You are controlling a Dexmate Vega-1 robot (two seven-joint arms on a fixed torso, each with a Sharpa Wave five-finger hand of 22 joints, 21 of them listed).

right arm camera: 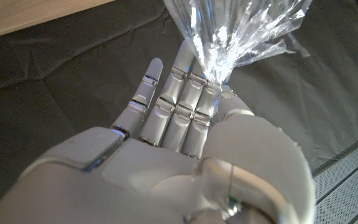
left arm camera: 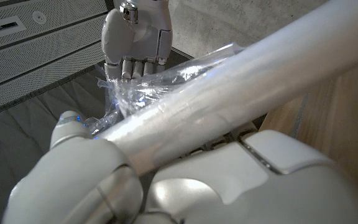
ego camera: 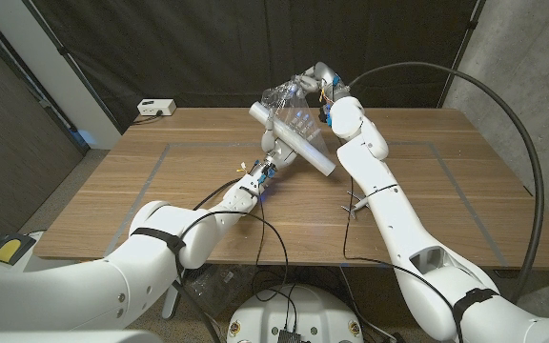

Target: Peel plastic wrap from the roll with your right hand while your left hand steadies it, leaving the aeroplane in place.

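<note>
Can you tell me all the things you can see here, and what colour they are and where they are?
plastic wrap roll: one, whitish, held up slanted over the table's far middle.
pulled wrap: one clear crinkly sheet, stretched from the roll to the right hand.
aeroplane: one, small, grey, on the table beside the right arm.
white box: one, at the table's far left edge.
table: one, brown wood.
left hand: one, white, grips the roll's upper part.
right hand: one, white, pinches the wrap.
</note>
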